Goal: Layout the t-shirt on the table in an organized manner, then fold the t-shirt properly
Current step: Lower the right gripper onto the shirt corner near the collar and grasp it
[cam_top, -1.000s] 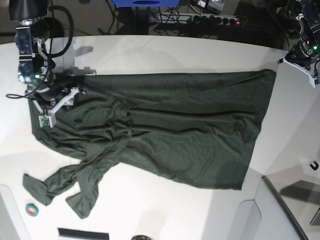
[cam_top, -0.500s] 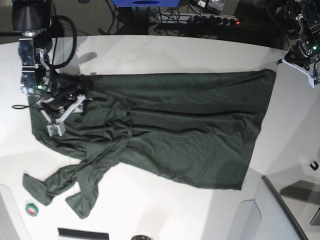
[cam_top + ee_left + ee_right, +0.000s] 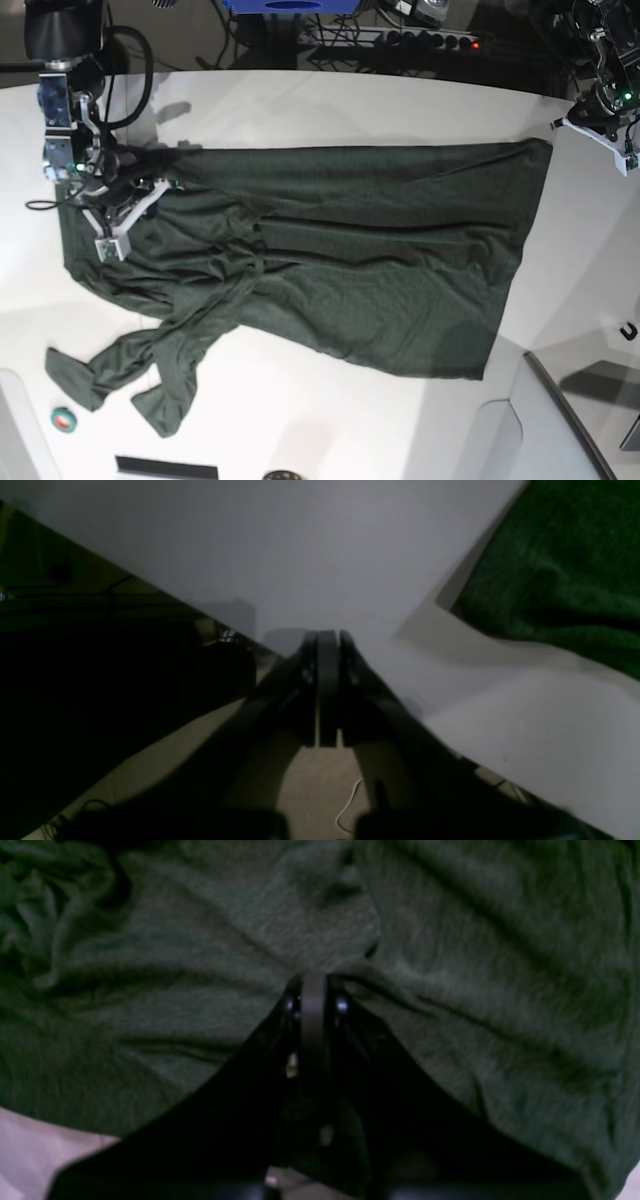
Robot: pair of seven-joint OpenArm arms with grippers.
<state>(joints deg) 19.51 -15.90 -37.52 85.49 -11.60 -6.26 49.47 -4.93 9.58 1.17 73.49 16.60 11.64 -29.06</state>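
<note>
- Green t-shirt [image 3: 340, 260] lay spread on the white bench [image 3: 300, 110], sleeves bunched near left.
- Right gripper [image 3: 314, 982] jaws were clamped on t-shirt.
- Left gripper [image 3: 327, 637] jaws were together, empty, over the bench's far right edge.

Right tool [image 3: 313, 990] pinched closed, arm reaching low at the base view's left; left tool [image 3: 327, 645] closed, raised at far right.
</note>
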